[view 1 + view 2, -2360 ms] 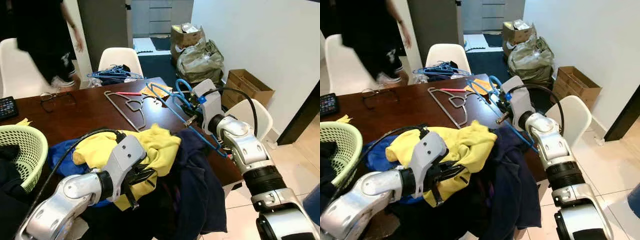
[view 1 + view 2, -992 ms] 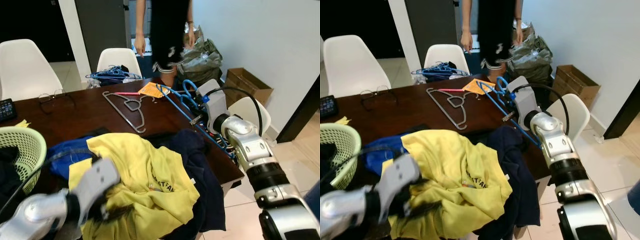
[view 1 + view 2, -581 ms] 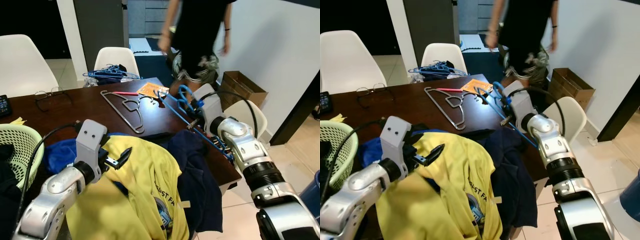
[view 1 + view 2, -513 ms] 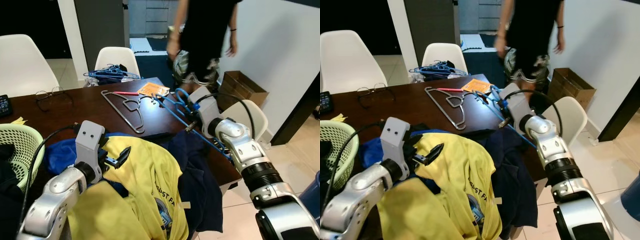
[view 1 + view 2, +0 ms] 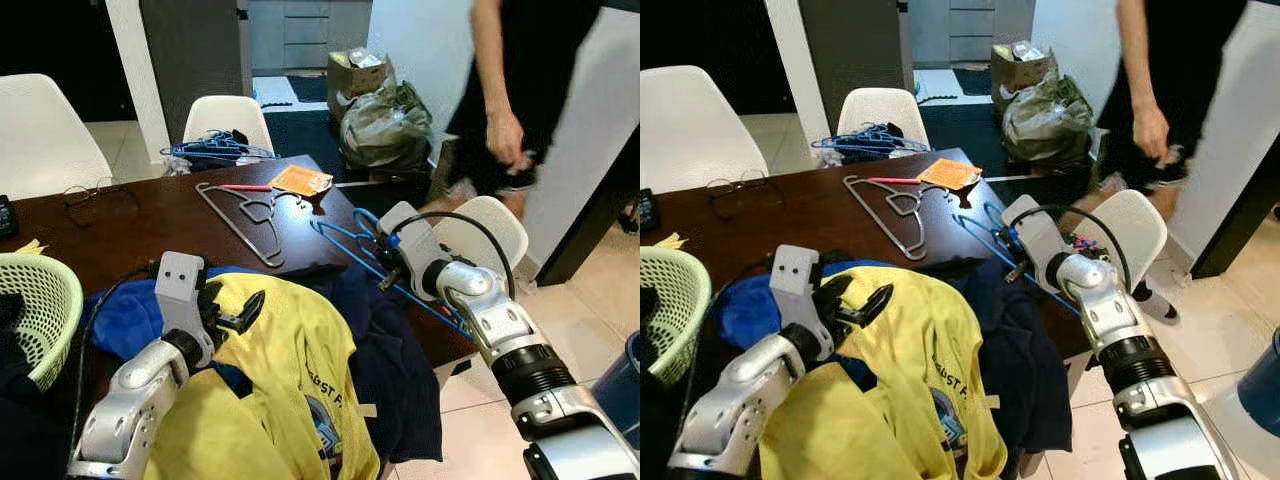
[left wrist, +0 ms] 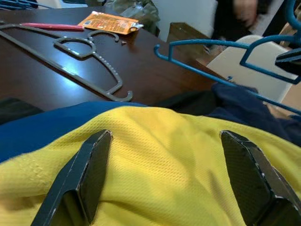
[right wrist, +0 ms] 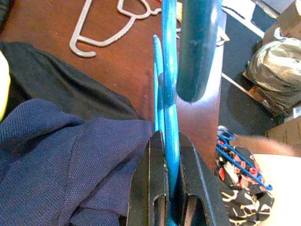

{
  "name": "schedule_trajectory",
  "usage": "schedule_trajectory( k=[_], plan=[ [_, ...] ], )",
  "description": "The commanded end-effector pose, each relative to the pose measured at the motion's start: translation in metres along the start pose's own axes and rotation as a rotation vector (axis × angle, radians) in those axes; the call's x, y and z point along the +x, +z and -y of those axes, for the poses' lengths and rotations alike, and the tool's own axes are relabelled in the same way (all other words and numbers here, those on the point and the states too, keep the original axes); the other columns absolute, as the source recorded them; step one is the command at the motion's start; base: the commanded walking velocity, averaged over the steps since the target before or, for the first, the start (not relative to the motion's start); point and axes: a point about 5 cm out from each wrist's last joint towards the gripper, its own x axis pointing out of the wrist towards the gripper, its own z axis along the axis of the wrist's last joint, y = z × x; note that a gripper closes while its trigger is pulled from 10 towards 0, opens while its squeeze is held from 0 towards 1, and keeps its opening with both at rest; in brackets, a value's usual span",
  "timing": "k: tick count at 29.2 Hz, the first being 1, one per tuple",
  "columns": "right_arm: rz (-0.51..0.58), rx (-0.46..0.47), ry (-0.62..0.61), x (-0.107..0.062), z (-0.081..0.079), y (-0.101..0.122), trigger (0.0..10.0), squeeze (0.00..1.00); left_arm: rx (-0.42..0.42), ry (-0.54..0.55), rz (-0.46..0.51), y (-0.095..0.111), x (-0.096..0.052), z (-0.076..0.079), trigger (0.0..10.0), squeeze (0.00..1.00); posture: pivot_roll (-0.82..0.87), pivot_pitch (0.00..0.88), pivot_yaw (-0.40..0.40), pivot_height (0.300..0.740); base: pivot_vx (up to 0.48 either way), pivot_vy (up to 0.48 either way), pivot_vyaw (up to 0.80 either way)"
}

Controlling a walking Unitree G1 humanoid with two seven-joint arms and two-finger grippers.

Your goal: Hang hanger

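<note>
My right gripper (image 5: 384, 264) is shut on a blue wire hanger (image 5: 343, 238), holding it just above the right end of the dark wooden table (image 5: 150, 225). In the right wrist view the fingers (image 7: 153, 188) clamp the hanger's blue wire (image 7: 168, 103). A yellow shirt (image 5: 290, 385) lies under my left gripper (image 5: 236, 311), which is raised at the table's near edge. In the left wrist view its fingers (image 6: 89, 172) stand wide apart, open, with yellow fabric (image 6: 160, 150) between them. A navy garment (image 5: 395, 365) lies under the hanger.
A grey hanger (image 5: 243, 214), a red pen and an orange card (image 5: 300, 180) lie on the table. A green basket (image 5: 40, 300) stands at the left. A person (image 5: 520, 90) stands close behind a white chair (image 5: 490, 225) on the right. Blue hangers (image 5: 212, 150) are piled on the far chair.
The person has walked from behind the table round to the right side. My left gripper has moved, with the yellow shirt under it. The right gripper has lowered the blue hanger slightly.
</note>
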Motion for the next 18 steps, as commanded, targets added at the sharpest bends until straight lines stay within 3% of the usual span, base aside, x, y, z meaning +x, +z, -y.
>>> schedule_trajectory(
  k=[1, 4, 5, 8, 9, 11, 18],
  plan=[
    [0.008, -0.029, -0.005, 0.002, 0.002, 0.007, 10.0, 0.0, -0.006, 0.007, -0.007, -0.003, 0.001, -0.002, 10.0, 0.0, 0.02, 0.0, -0.074, 0.74, 0.0, 0.0, 0.0],
    [0.031, -0.028, -0.016, 0.003, 0.002, 0.012, 10.0, 0.0, 0.003, 0.012, -0.025, -0.007, 0.0, -0.005, 10.0, 0.0, 0.01, 0.0, -0.047, 0.74, 0.0, 0.0, 0.0],
    [0.064, -0.03, -0.035, 0.006, 0.0, 0.019, 10.0, 0.0, 0.017, 0.017, -0.054, -0.013, -0.001, -0.011, 10.0, 0.0, -0.01, 0.0, 0.013, 0.74, 0.0, 0.0, 0.0],
    [0.094, -0.025, -0.053, 0.008, -0.001, 0.025, 10.0, 0.0, 0.03, 0.02, -0.079, -0.018, -0.002, -0.015, 10.0, 0.0, -0.01, 0.0, 0.028, 0.74, 0.0, 0.0, 0.0],
    [0.124, -0.021, -0.067, 0.01, -0.005, 0.031, 10.0, 0.0, 0.039, 0.019, -0.101, -0.022, -0.005, -0.02, 10.0, 0.0, -0.02, 0.0, 0.088, 0.74, 0.0, 0.0, 0.0],
    [0.158, 0.014, -0.081, 0.013, -0.009, 0.035, 10.0, 0.0, 0.046, 0.016, -0.128, -0.025, -0.01, -0.023, 10.0, 0.0, -0.03, 0.0, 0.113, 0.74, 0.0, 0.0, 0.0],
    [0.164, 0.071, -0.065, 0.023, -0.024, 0.03, 10.0, 0.0, 0.108, 0.029, -0.212, -0.033, -0.027, -0.034, 10.0, 0.0, 0.01, 0.0, 0.065, 0.74, 0.0, 0.0, 0.0]
  ],
)
